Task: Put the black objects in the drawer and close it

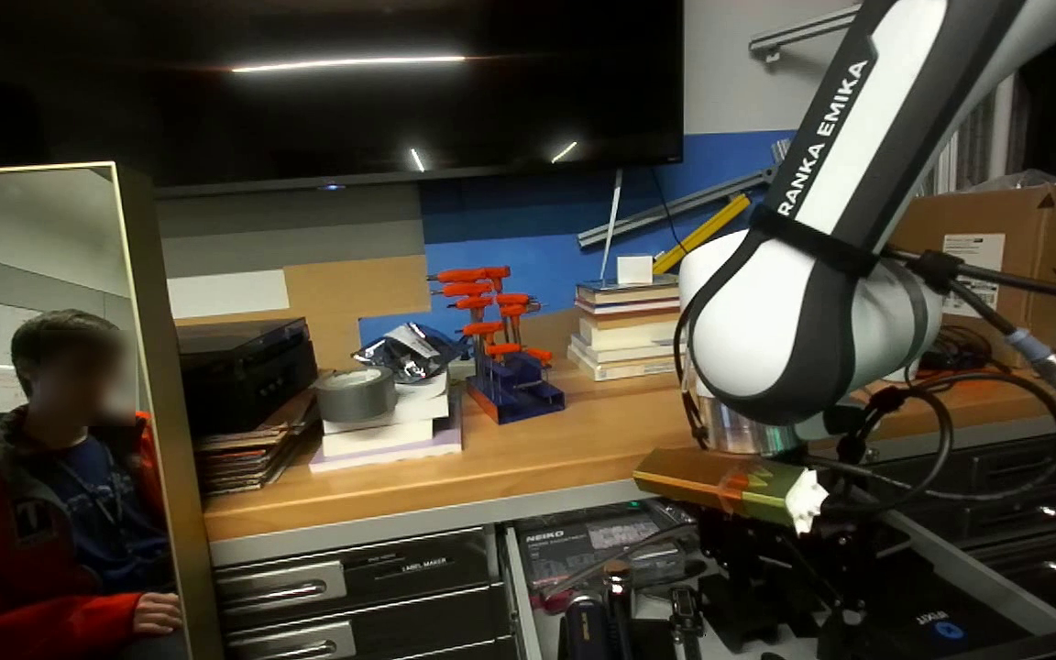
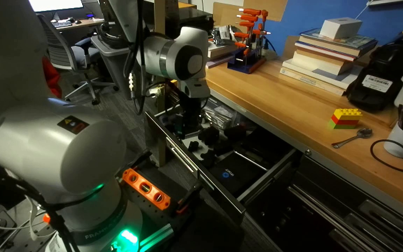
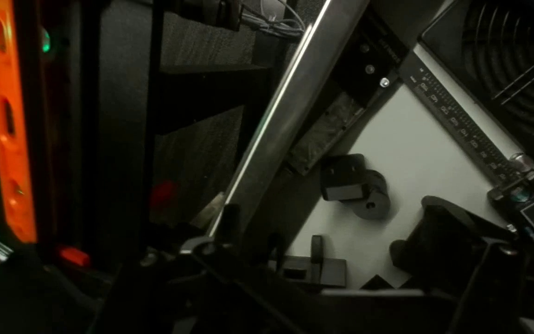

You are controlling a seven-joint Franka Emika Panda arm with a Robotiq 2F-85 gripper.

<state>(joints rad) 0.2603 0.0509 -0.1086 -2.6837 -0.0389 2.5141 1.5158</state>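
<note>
The drawer (image 2: pixel 182 158) is pulled open, and small black objects (image 2: pixel 209 135) are seen lying inside it on a pale floor. Over the drawer the hand (image 3: pixel 350 246) is held, its jaws parted wide in the wrist view, nothing seen gripped. Farther back, a stack of books (image 2: pixel 324 62) and a rack of orange-handled tools (image 2: pixel 239 63) are carried by the bench (image 2: pixel 257 92).

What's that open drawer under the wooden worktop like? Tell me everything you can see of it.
The drawer is wide, shallow and looks metal: dark front, pale shiny handle, grey sides and a pale floor. It is pulled well out from beneath the worktop and looks level. In it lie several black objects, calipers and other things. The robot's jaws hang near its front; I can't tell whether they touch it.
</note>
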